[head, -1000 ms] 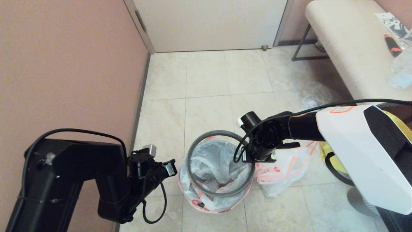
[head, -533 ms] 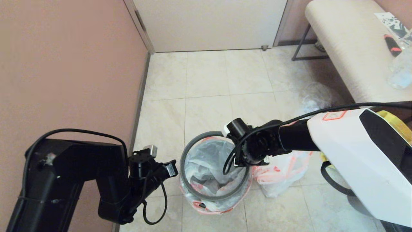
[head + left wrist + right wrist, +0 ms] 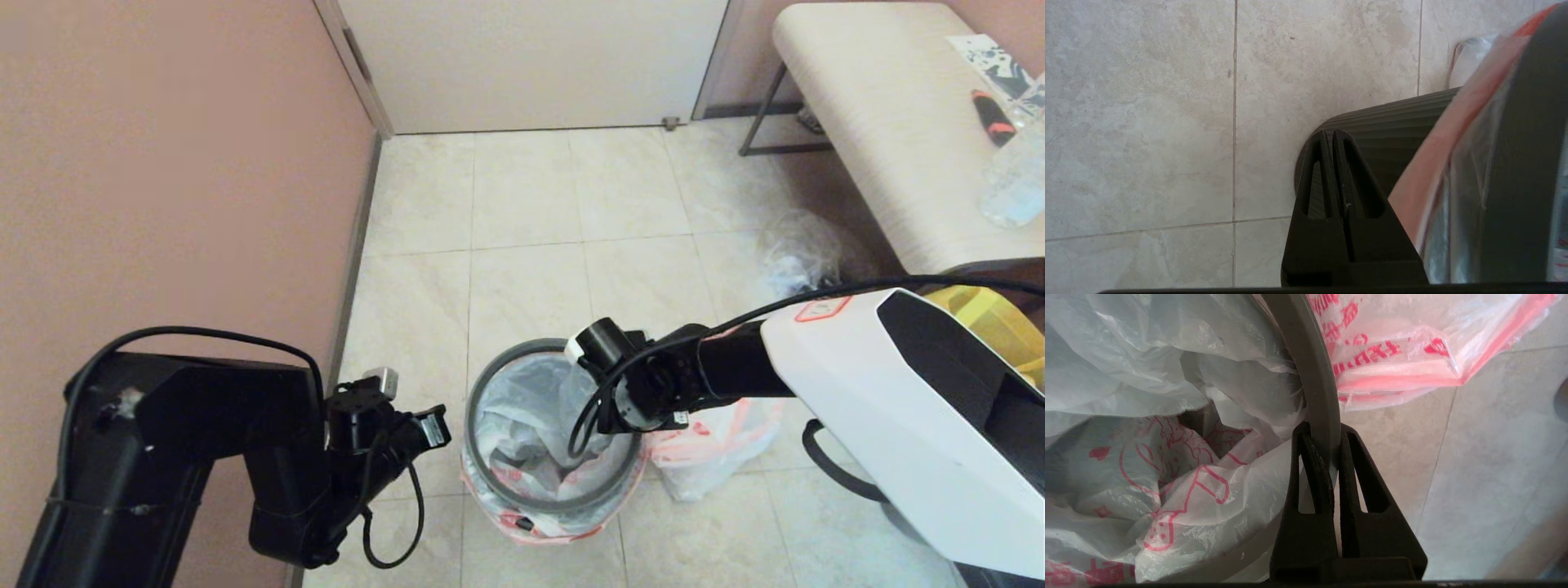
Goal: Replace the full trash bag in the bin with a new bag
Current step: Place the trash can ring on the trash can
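The right gripper (image 3: 1325, 443) pinches the grey ring (image 3: 1314, 379) over the new bag (image 3: 1147, 355) lining the bin (image 3: 1392, 122). The left gripper (image 3: 1329, 136), pressed together, hangs beside the bin.

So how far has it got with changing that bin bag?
Mostly done, it seems. The full trash bag already sits on the floor beside the bin, and the new bag lines it, hem folded outside. The right gripper is pinching the grey ring, apparently seating it over the bag. The left gripper waits shut beside the bin. Left: pressing the ring down and letting go.
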